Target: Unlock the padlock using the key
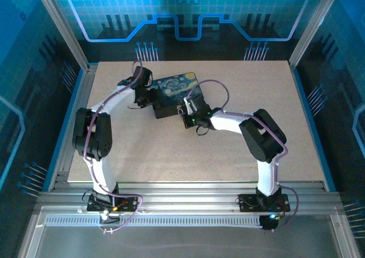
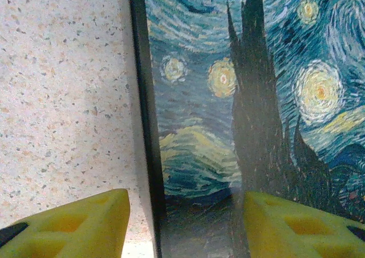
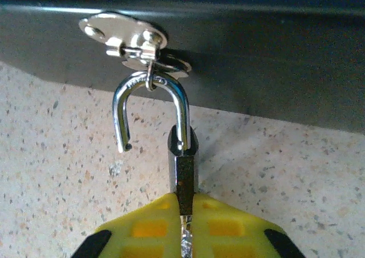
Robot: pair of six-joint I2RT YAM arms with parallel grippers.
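The right fingers were clenched on the key, which sat in the bottom of the padlock. The padlock hung from the hasp on the side of the box, with one end of its shackle sprung free. The left fingers stood apart, released, one over the surface and one over the box's painted lid.

The worktop lay bare along its near edge and toward both far corners, while the painted box blocked the middle near the far edge, with the left gripper straddling its left wall and the right gripper pinching the padlock at its near wall
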